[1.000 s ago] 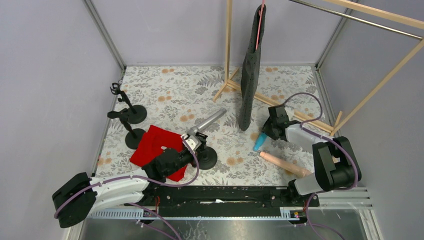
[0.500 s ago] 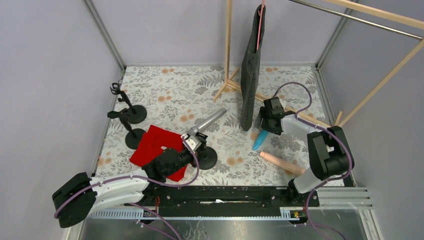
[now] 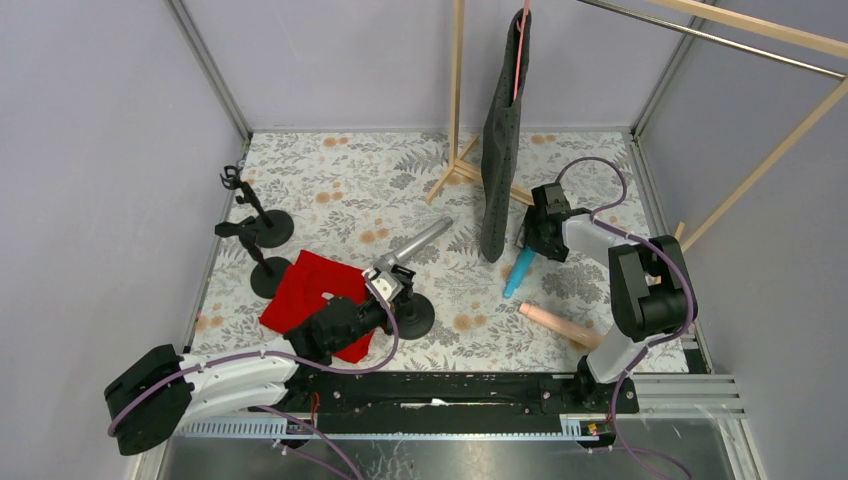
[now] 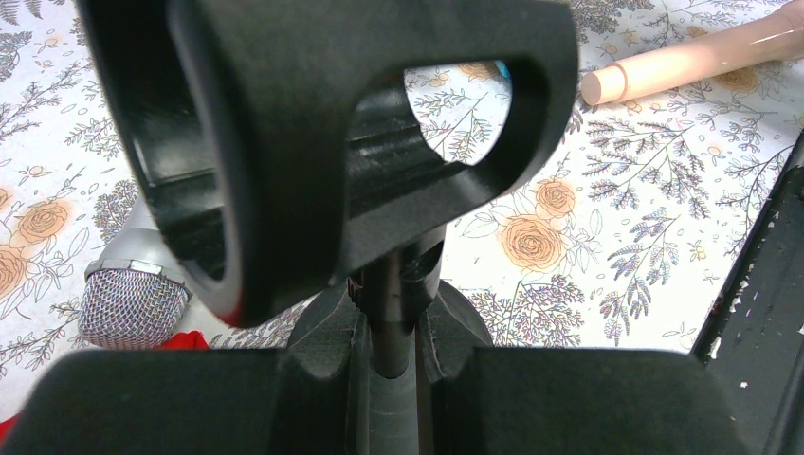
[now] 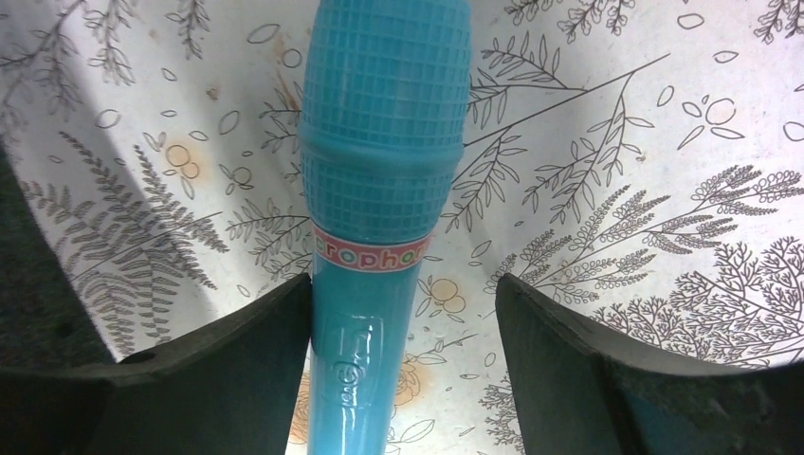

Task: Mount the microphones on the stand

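Spare stands (image 3: 272, 228): two, upright at the far left of the floral table (image 3: 350, 190), clips bare.
Red cloth (image 3: 305, 290): flat on the table, just right of those stands.
Left gripper (image 4: 393, 379): clamped shut on the stem of the held stand (image 3: 405, 305), whose black clip faces up with nothing in it.
Silver microphone (image 3: 418, 243): lying slantwise just beyond the held stand, mesh head nearest the clip, touched by no jaw.
Cyan microphone (image 5: 384, 180): flat on the table right of centre, near the hanging dark garment (image 3: 500, 150). Probably light hollow plastic, stiff, smooth and round — apt to roll or slip under a shallow pinch.
Grip point: best on the straight handle just below the printed band, not on the ribbed head, so the tail stays free for a clip.
Right gripper (image 5: 403, 332): low over the cyan handle, jaws partly open and straddling it — one finger against or just beside the handle, the other apart with bare table between. Nothing gripped yet.
Peach microphone (image 3: 560, 325): flat on the table nearer the arm bases, clear of both jaws.
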`<state>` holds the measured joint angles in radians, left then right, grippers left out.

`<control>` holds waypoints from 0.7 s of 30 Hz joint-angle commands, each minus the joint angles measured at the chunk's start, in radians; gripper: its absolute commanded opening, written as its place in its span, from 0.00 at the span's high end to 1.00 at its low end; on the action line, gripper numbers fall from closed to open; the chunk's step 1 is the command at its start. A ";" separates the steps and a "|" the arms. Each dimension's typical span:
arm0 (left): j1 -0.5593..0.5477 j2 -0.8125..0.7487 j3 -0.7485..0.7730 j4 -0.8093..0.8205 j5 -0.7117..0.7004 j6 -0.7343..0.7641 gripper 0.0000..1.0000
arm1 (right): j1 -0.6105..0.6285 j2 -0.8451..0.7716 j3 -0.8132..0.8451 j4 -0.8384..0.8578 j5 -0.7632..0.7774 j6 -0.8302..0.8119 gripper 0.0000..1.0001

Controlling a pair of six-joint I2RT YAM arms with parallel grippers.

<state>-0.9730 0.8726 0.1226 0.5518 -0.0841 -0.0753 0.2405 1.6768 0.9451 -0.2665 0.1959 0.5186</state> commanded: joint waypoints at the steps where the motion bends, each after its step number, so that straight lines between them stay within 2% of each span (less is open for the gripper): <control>1: -0.004 -0.008 0.041 0.055 -0.011 0.009 0.98 | -0.007 0.019 0.022 -0.024 -0.007 -0.001 0.24; 11: -0.009 0.019 0.053 0.059 -0.003 0.018 0.98 | -0.020 0.055 0.031 -0.008 -0.009 -0.012 0.27; 14: -0.010 0.030 0.046 0.073 0.000 0.024 0.98 | -0.030 0.068 0.039 -0.010 -0.009 -0.023 0.31; 16: -0.012 0.035 0.041 0.082 0.003 0.029 0.98 | -0.036 0.070 0.042 -0.010 -0.008 -0.032 0.38; 18: -0.013 0.038 0.041 0.085 0.008 0.033 0.98 | -0.045 0.061 0.037 -0.006 -0.006 -0.037 0.50; 21: -0.016 0.045 0.048 0.087 0.030 0.045 0.99 | -0.058 0.020 0.008 0.009 -0.002 -0.040 0.61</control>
<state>-0.9817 0.9070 0.1314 0.5735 -0.0826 -0.0551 0.2012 1.7195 0.9714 -0.2691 0.1913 0.4931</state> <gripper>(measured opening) 0.171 0.462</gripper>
